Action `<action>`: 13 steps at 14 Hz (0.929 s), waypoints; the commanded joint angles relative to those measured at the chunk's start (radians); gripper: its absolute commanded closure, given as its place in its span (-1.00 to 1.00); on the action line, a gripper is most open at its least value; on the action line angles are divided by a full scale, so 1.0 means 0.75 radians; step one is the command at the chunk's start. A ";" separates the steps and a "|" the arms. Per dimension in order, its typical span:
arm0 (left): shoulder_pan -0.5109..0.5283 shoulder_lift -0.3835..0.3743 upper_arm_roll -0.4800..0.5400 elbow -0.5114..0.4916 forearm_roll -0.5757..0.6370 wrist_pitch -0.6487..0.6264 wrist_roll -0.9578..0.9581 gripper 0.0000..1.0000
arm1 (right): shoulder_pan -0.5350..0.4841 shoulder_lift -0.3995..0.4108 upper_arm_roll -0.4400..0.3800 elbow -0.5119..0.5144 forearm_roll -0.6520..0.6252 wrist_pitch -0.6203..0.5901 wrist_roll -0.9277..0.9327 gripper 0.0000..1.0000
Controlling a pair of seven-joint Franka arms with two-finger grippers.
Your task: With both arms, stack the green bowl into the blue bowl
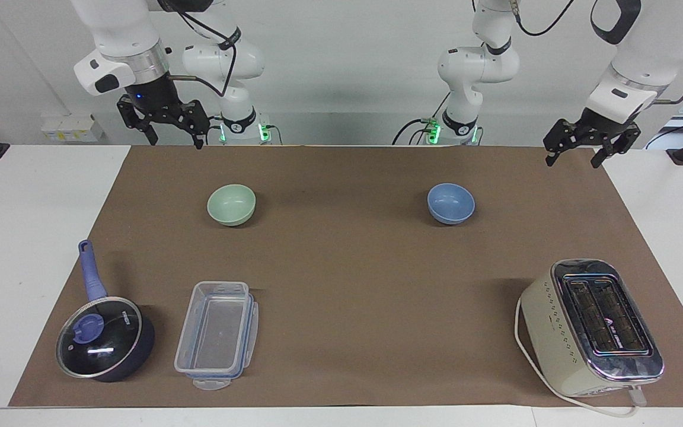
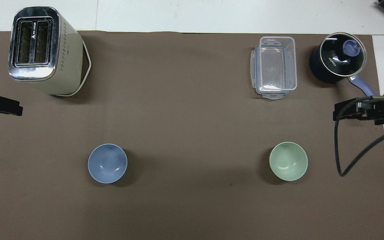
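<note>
The green bowl (image 1: 232, 204) is set upright on the brown mat (image 1: 341, 279), toward the right arm's end of the tabletop (image 1: 27, 249). The blue bowl (image 1: 451, 203) is set well apart from the green bowl, toward the left arm's end, equally near the robots. Two bowls are counted; both are empty.

One clear plastic container (image 1: 217, 335) and one dark pan (image 1: 106, 338) with a glass lid are placed farther from the robots than the green bowl. One toaster (image 1: 593, 326) is placed farther from the robots than the blue bowl.

The right gripper (image 1: 172, 139) is raised above the mat's edge near the green bowl, jaws open and empty. The left gripper (image 1: 575, 155) is raised above the mat's side edge near the toaster, jaws open and empty. In the overhead view both grippers are cut off by the picture's edges.
</note>
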 commanded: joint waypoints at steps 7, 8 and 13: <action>0.009 -0.039 -0.003 -0.027 -0.008 -0.030 0.006 -1.00 | -0.007 -0.001 -0.007 0.013 0.004 -0.007 -0.027 -1.00; 0.009 -0.039 -0.003 -0.029 -0.008 -0.022 0.002 -1.00 | -0.007 -0.001 -0.007 0.013 0.004 -0.007 -0.027 -1.00; -0.009 -0.047 -0.005 -0.043 -0.010 -0.018 -0.002 -1.00 | -0.007 -0.001 -0.007 0.013 0.004 -0.007 -0.027 -1.00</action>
